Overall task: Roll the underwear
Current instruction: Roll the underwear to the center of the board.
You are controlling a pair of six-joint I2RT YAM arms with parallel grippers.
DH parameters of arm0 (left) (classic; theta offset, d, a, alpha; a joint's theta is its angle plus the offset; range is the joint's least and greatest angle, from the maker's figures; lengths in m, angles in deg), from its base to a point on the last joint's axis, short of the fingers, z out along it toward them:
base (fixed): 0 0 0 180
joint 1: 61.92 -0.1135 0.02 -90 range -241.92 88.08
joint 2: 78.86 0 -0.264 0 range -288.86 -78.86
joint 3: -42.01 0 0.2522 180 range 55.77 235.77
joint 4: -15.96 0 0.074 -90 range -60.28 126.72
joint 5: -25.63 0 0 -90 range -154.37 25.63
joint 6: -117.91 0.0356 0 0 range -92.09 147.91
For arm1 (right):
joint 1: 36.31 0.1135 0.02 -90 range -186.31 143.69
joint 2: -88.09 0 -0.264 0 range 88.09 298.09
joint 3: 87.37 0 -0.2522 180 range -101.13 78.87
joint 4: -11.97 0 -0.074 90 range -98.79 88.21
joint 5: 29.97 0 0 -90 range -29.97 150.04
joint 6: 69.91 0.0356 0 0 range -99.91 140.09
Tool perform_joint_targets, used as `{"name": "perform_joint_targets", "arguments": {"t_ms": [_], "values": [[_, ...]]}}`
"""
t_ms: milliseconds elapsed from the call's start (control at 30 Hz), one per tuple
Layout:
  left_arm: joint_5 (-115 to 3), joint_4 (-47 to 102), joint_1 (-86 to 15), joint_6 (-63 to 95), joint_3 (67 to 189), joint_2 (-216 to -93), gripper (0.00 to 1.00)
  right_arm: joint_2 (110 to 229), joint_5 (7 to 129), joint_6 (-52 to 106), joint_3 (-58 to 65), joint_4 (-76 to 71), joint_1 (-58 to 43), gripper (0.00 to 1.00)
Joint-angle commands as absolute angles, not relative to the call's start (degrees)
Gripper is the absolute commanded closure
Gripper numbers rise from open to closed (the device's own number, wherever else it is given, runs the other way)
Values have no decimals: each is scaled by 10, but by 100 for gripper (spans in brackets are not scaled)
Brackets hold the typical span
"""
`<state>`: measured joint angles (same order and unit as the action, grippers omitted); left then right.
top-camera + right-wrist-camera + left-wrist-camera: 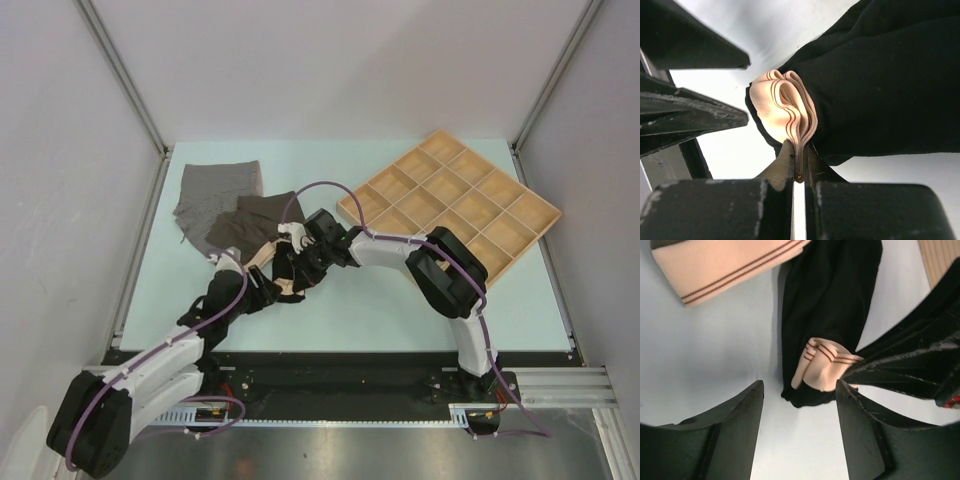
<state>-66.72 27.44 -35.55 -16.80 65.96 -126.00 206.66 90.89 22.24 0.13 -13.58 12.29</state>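
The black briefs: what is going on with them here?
The right end effector is shut on the bunched peach waistband of the black briefs on the table. The left end effector hangs open just over them. The grey briefs and brown briefs lie at the far left, not yet rolled.

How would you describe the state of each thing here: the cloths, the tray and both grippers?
black briefs: bunched up, peach waistband folded and pinched.
dark brown briefs: lying loose, not rolled.
grey briefs: spread flat, not rolled.
wooden tray: lying flat, turned askew.
left gripper: open, the black briefs' end between its fingers.
right gripper: shut on the waistband.
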Motion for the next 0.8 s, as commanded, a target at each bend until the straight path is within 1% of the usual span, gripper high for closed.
{"name": "perform_joint_targets", "arguments": {"t_ms": [0,100,233,333,367,433,533,567,600,633,667,733,767], "values": [[-653,195,-372,-148,666,-1304,35,2086,900,218,-13,-154,119,100],[-649,181,-379,-140,674,-1349,35,2084,903,218,-11,-155,120,100],[-627,143,-383,-135,674,-1379,39,2082,903,218,-10,-155,119,100],[-618,114,-383,-130,672,-1401,46,2082,909,219,-10,-152,119,100],[-613,105,-383,-129,671,-1408,50,2082,909,221,-10,-151,119,100],[-595,68,-383,-124,665,-1432,55,2082,910,223,-10,-148,119,100],[-583,33,-383,-117,660,-1463,74,2079,914,225,-11,-147,117,100],[-580,30,-383,-115,660,-1467,90,2077,912,225,-10,-148,117,100],[-578,31,-383,-109,664,-1473,96,2075,909,225,-10,-150,115,95],[-573,36,-383,-108,667,-1472,100,2066,905,224,-10,-152,114,88],[-570,54,-383,-106,671,-1473,100,2060,896,220,-10,-162,114,69],[-557,76,-383,-96,685,-1465,100,2033,877,210,-6,-186,112,54],[-552,91,-383,-94,691,-1460,100,2021,856,206,-3,-194,112,44]]}}
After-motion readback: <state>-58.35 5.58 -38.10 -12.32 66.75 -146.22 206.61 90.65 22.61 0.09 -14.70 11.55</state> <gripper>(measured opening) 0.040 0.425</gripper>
